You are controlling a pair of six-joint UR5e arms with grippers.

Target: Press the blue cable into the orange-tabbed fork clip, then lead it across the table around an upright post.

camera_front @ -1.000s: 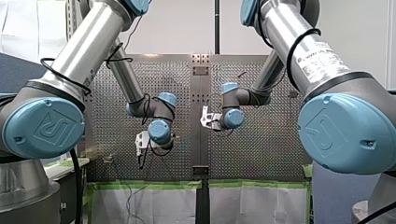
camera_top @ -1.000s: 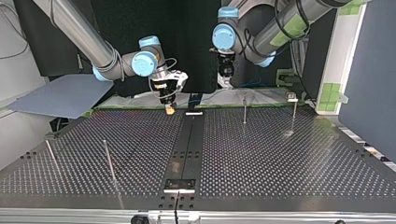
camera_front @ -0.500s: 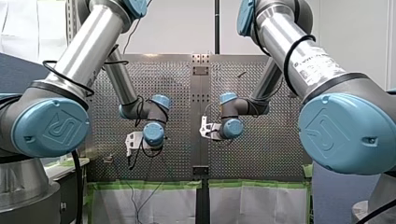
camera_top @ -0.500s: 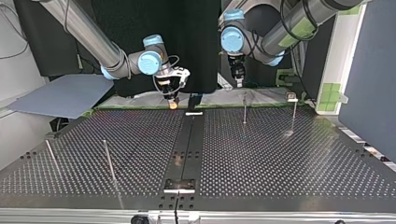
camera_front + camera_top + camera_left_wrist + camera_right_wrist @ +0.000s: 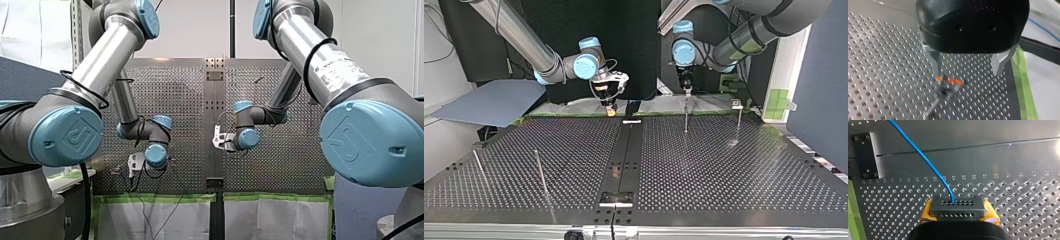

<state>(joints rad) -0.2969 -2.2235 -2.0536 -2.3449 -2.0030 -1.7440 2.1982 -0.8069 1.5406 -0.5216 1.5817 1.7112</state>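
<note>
In the right wrist view my right gripper point(image 5: 958, 213) has its yellow pads shut on a grey holed block at the end of the blue cable point(image 5: 930, 168), which runs away over the perforated table point(image 5: 1010, 195). The top view shows this gripper point(image 5: 610, 107) low at the table's far edge, left of centre. My left gripper point(image 5: 968, 72), black with metal fingers, is open and empty above the blurred orange-tabbed fork clip point(image 5: 949, 82). In the top view it point(image 5: 686, 92) hangs over an upright post point(image 5: 685, 117). A stretch of blue cable point(image 5: 1043, 28) lies on the white cloth beyond.
More upright posts stand at the top view's right point(image 5: 739, 122) and front left point(image 5: 540, 172), point(image 5: 478, 167). A dark centre strip point(image 5: 624, 150) divides the table. Green tape point(image 5: 1023, 87) lines the edge beside the clip.
My left arm has swung down and toward the front view's left, rightward in the top view, ending over the post. My right gripper has drifted slightly rightward in the top view, still gripping the block at the cable's end.
</note>
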